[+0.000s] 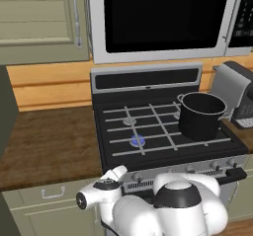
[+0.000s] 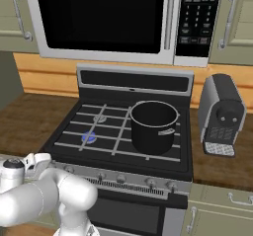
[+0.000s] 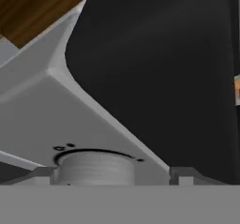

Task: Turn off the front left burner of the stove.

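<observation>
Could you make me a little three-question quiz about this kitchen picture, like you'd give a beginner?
1. True or false: the front left burner shows a blue glow.
2. What stands on the right side of the stove? A) a kettle B) a black pot C) a frying pan
3. Fill in: in the hand view, the claw has one finger on each side of a round ____.

Key: 1 true; 2 B; 3 knob.
</observation>
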